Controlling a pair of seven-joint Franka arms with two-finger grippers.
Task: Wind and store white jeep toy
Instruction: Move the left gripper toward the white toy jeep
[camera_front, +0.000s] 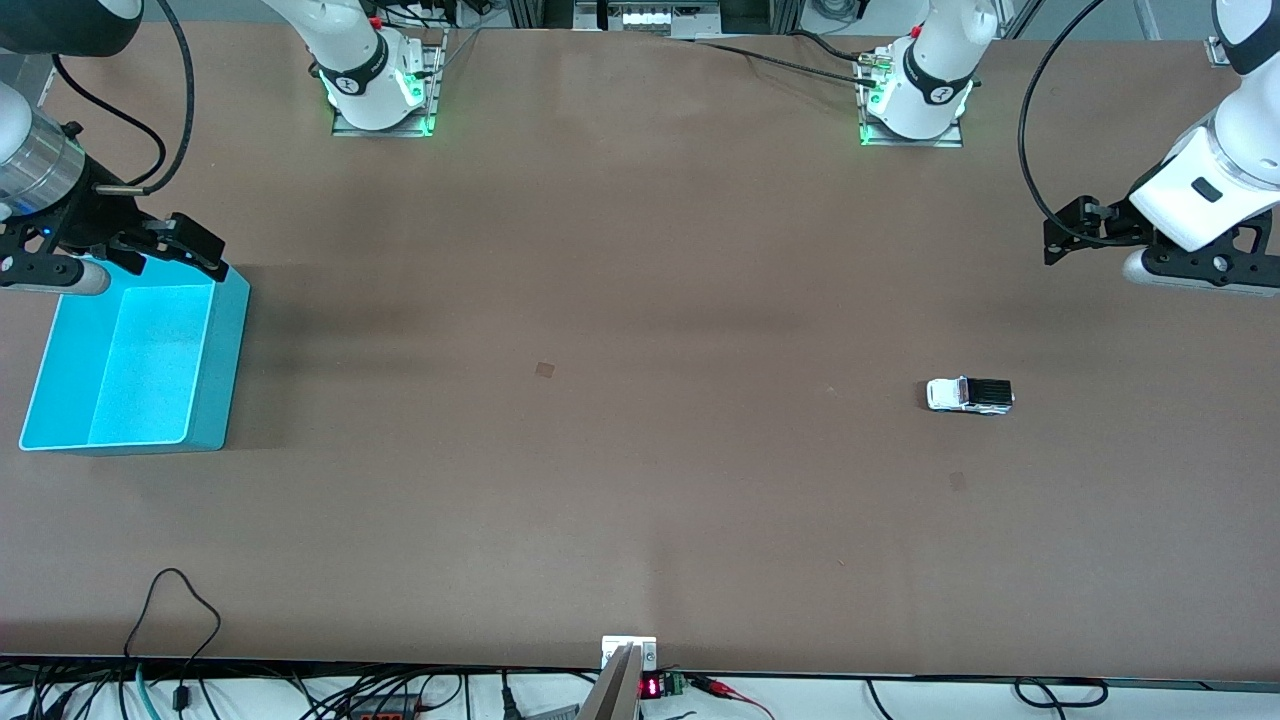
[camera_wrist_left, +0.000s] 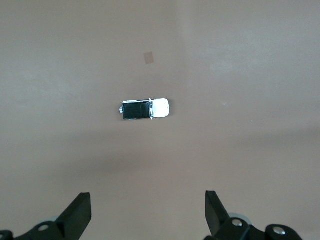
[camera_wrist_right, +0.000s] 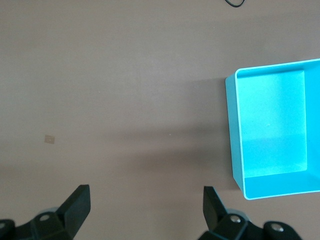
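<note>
The white jeep toy lies on the brown table toward the left arm's end, its black roof panel up. It also shows in the left wrist view. My left gripper hangs in the air over the table at that end, open and empty, apart from the jeep. The cyan bin stands empty at the right arm's end and shows in the right wrist view. My right gripper hangs open and empty over the table beside the bin's corner.
Small brown marks sit on the table at mid-table and near the jeep. Cables run along the table edge nearest the front camera. The arm bases stand at the edge farthest from the front camera.
</note>
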